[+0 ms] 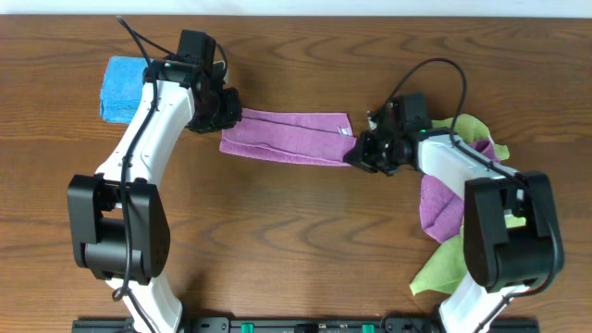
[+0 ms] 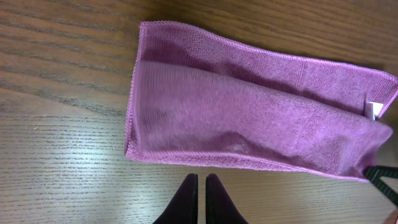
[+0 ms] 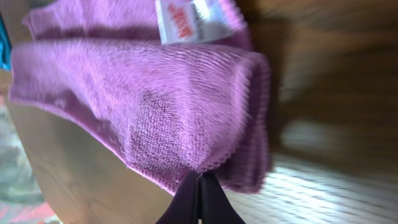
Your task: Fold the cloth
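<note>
The cloth (image 1: 287, 136) is lilac-purple and lies folded into a long strip across the middle of the wooden table (image 1: 296, 240). In the left wrist view the cloth (image 2: 249, 118) shows two layers and a white tag (image 2: 373, 111) at its far end. My left gripper (image 2: 199, 178) is shut with nothing between its fingers, its tips just short of the cloth's long edge. In the overhead view the left gripper (image 1: 227, 117) sits at the strip's left end. My right gripper (image 3: 199, 175) is shut on the cloth's scalloped edge (image 3: 214, 163) at the right end (image 1: 351, 155).
A bright blue cloth (image 1: 120, 88) lies folded at the back left, beside the left arm. Light green cloths (image 1: 474, 129) (image 1: 442, 268) and another purple cloth (image 1: 437, 208) are piled under and around the right arm.
</note>
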Motion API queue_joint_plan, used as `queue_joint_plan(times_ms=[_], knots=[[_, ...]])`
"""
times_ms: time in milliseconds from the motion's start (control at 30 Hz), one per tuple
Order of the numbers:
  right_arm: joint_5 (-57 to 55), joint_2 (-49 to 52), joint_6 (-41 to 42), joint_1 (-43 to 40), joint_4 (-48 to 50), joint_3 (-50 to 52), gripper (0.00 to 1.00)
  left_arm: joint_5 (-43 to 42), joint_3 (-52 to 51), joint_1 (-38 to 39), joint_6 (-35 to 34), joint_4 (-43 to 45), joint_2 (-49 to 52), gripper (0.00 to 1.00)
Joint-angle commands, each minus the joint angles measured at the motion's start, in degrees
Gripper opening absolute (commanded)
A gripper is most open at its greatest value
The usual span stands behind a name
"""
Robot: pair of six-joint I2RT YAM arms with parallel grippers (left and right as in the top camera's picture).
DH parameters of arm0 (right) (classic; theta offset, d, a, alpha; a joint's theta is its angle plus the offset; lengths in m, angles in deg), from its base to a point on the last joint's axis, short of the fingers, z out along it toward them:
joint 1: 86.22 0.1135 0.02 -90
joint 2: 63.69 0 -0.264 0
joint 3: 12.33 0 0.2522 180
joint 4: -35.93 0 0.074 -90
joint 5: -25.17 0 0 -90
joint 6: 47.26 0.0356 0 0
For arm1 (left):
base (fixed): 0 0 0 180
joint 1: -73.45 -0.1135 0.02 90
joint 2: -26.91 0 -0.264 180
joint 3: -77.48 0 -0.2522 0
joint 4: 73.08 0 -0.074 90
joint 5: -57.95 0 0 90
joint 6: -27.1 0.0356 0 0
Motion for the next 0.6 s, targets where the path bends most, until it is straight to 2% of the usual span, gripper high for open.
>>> queue_joint_plan(times_ms=[0,200,500,533,567], knots=[[-0.3,0.8,-0.5,-1.2,0.7,0.2,0.02,0.7,-0.6,-0.2,-0.1,-0.2,0.9,0.07],[4.4,0.8,-0.5,-0.8,7.7,-1.1,0.01,0.7,-0.6,-0.2,-0.1,-0.2,0.9,0.08],[2.3,1.7,-2.7,0.5,9.0,-2.0,0.02,0.6,-0.6,-0.2,-0.7,0.0,0.9,0.08],[2.2,2.0,-2.6,0.9,9.2,-2.0,0.16,0.6,-0.6,-0.2,-0.8,0.0,0.9,0.08],[2.1,2.4,-2.6,1.5,9.4,-2.0,0.47,0.6,-0.6,0.0,-0.9,0.0,0.9,0.08]])
